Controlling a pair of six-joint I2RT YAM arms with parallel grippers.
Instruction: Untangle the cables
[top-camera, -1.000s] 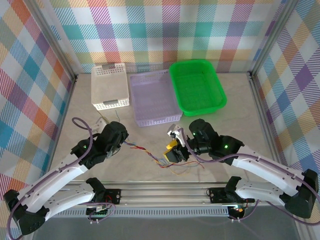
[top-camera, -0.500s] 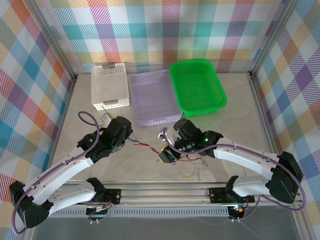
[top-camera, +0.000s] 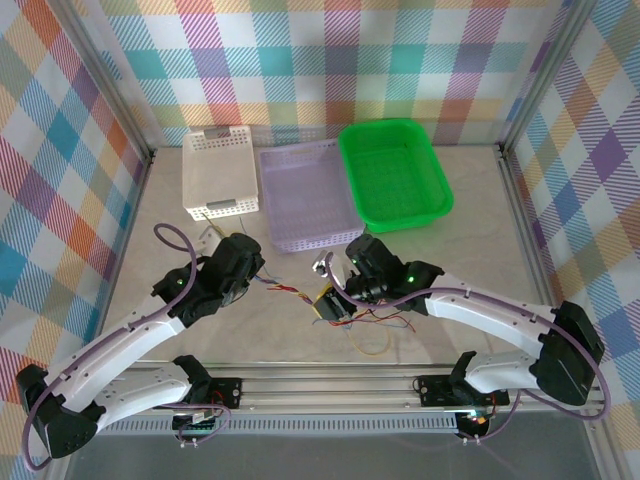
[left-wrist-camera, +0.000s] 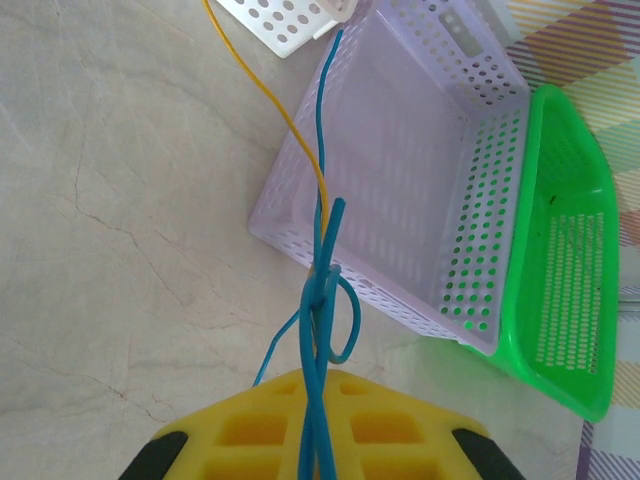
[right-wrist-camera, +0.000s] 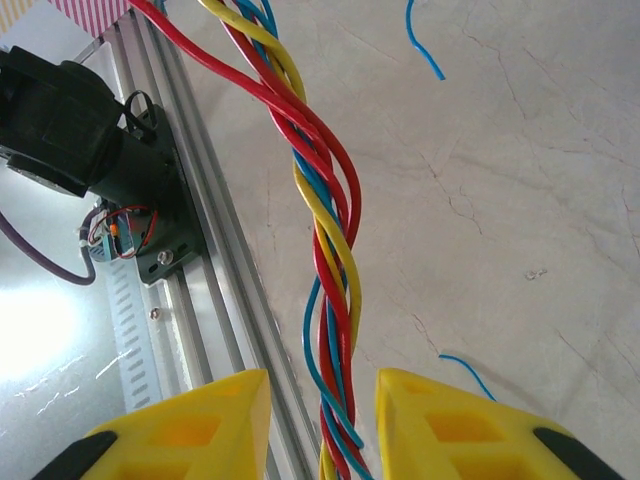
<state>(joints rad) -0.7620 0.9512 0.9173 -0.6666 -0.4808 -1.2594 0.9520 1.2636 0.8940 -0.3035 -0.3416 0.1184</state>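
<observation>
Well above the counter (top-camera: 450, 240), the cables (top-camera: 290, 293) stretch between both arms; left claw (left-wrist-camera: 318, 395) clamps blue strands, right claw (right-wrist-camera: 322, 385) stands parted around the twisted red-yellow-blue braid.

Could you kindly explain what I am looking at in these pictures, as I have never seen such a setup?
These are two robot arms bolted at the near edge of a table. One picture looks down from above; the other two come from a camera on each wrist. On it stand a white basket, a lilac basket and a green basket. The left pincer is shut on blue strands of the cables; the right pincer stands open around their red, yellow and blue twist.
</observation>
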